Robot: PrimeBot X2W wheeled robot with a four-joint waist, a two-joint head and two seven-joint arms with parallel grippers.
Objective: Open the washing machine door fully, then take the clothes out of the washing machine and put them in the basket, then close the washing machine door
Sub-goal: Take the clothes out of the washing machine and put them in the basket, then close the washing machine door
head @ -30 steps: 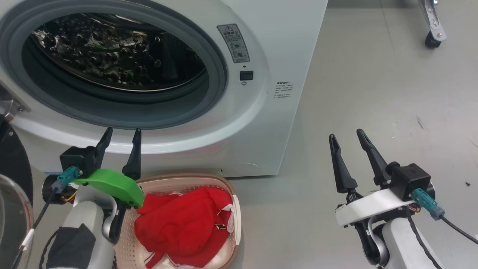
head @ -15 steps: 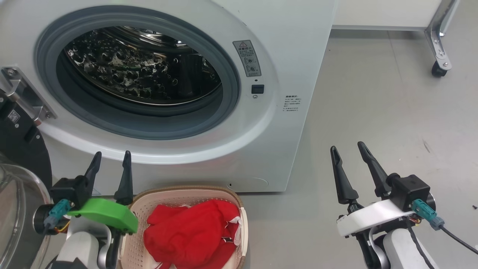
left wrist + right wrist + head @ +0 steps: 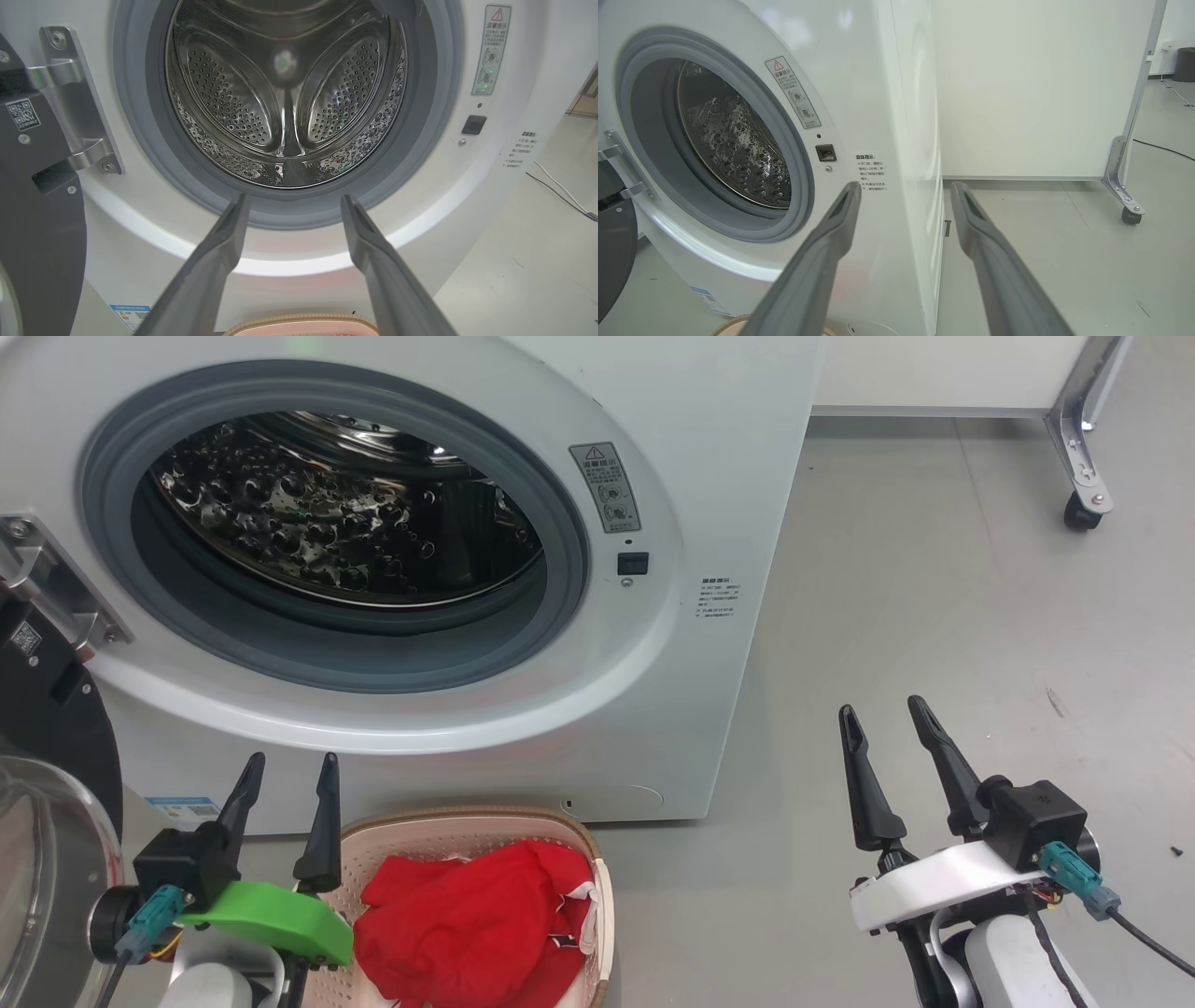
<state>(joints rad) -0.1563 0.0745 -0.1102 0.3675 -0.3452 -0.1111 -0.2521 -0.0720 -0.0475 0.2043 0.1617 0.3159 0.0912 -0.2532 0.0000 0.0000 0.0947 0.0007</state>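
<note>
Head view: a white washing machine [image 3: 709,448] fills the frame from 9 to 12 o'clock. Its round opening is uncovered, showing the grey rubber ring [image 3: 560,569] and the perforated steel drum [image 3: 308,523]. The washing machine door [image 3: 47,728] hangs swung wide at 9 o'clock, its black rim and clear glass bowl at the frame edge. A cream basket [image 3: 560,826] sits on the floor [image 3: 934,616] at 6 o'clock, just in front of the machine, with red clothes [image 3: 467,924] heaped inside.

The left pincer [image 3: 291,761] hovers at 7 o'clock, just beside the basket's far left corner. Its fingers are parted, grip nothing and point up toward the opening's lower edge. The right pincer [image 3: 882,706] hovers at 4 o'clock over the floor, well apart from the basket. It is likewise parted and empty, with its fingers leaning slightly toward 11 o'clock.
</note>
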